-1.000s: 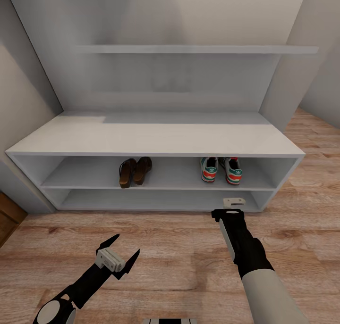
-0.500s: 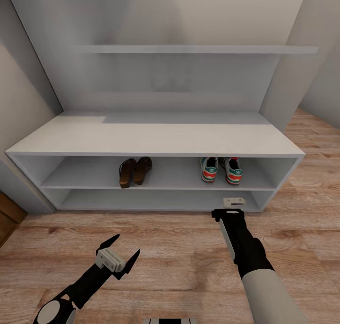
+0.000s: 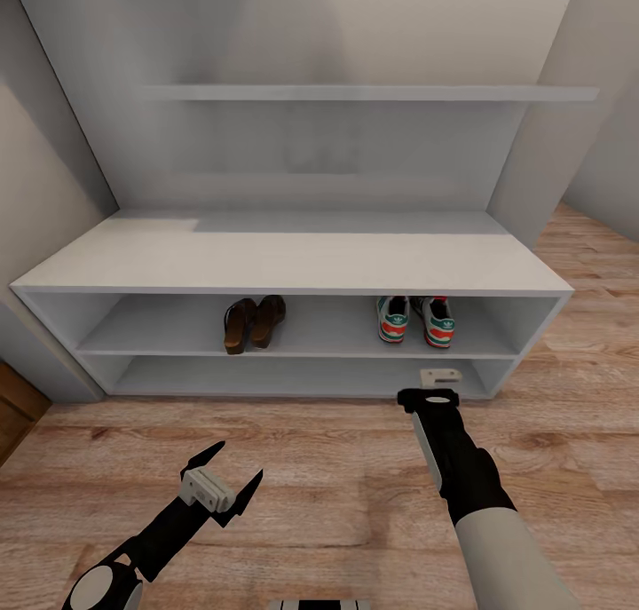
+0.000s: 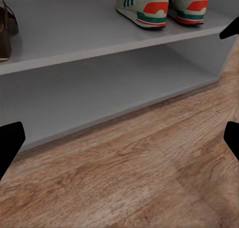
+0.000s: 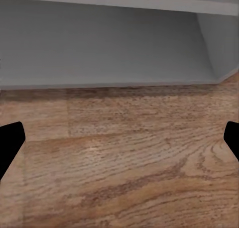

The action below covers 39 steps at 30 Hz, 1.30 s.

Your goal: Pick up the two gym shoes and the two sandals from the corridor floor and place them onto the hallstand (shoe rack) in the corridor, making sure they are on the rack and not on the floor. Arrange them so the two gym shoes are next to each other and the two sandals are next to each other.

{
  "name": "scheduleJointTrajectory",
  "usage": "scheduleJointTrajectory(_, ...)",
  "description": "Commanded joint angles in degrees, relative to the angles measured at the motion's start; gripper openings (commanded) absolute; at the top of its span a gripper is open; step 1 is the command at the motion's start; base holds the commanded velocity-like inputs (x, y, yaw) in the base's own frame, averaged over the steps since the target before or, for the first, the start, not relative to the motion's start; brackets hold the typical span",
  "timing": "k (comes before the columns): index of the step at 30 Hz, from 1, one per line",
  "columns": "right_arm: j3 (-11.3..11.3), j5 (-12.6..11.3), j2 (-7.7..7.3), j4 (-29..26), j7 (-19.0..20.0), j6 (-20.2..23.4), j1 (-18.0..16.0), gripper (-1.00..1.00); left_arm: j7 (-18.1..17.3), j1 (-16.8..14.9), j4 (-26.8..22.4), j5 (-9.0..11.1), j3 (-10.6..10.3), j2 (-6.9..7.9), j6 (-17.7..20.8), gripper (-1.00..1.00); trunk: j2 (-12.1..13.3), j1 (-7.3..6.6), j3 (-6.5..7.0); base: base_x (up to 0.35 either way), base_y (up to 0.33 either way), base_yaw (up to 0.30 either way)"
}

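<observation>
The two gym shoes (image 3: 395,319) (image 3: 436,320) stand side by side, heels outward, at the right of the hallstand's (image 3: 293,259) upper open shelf. The two sandals (image 3: 238,325) (image 3: 269,319) sit together on the same shelf, left of centre. In the left wrist view the gym shoes (image 4: 144,6) (image 4: 189,4) and one sandal (image 4: 6,31) show on that shelf. My left gripper (image 3: 222,481) hovers open and empty over the corridor floor (image 3: 337,468). My right gripper (image 3: 441,379) hangs low in front of the rack's bottom shelf; its fingertips (image 5: 10,138) are spread wide, holding nothing.
The rack stands in a pale-grey alcove with a floating shelf (image 3: 373,92) on its back panel. Walls close in on both sides. A brown wooden edge (image 3: 13,410) shows at the far left. Wood floor stretches between me and the rack.
My right gripper has edged very slightly toward the rack. The left arm, the shoes and the sandals have not moved.
</observation>
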Motion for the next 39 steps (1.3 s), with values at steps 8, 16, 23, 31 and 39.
scheduleJointTrajectory(8,0.0,0.01,0.0,-0.11,-0.04,-0.74,0.06,1.0,0.0,0.01,0.0,0.0,0.01,0.0,0.0,1.0,0.0,0.0,0.0,0.0,0.0,0.0)
scheduleJointTrajectory(16,-0.04,0.01,-0.02,-0.2,-0.03,-0.96,0.08,1.0,0.0,0.0,0.0,0.0,0.06,0.0,0.0,1.0,0.0,0.0,0.0,0.0,0.0,0.0)
scheduleJointTrajectory(23,-0.04,0.01,-0.01,-0.3,-0.02,-1.08,0.1,1.0,0.0,-0.03,0.0,0.0,0.08,0.0,0.01,1.0,0.0,0.0,0.0,0.0,0.0,0.0)
scheduleJointTrajectory(31,0.0,0.01,-0.01,-0.33,-0.05,-1.13,0.15,1.0,0.0,-0.03,0.0,0.0,0.08,0.0,0.02,1.0,0.0,0.0,0.0,0.0,0.0,0.0)
scheduleJointTrajectory(39,0.1,0.01,0.05,-0.31,-0.09,-1.25,0.49,1.0,0.0,-0.04,0.03,-0.04,0.08,0.0,0.02,1.0,0.0,0.0,0.0,0.0,0.0,0.0)
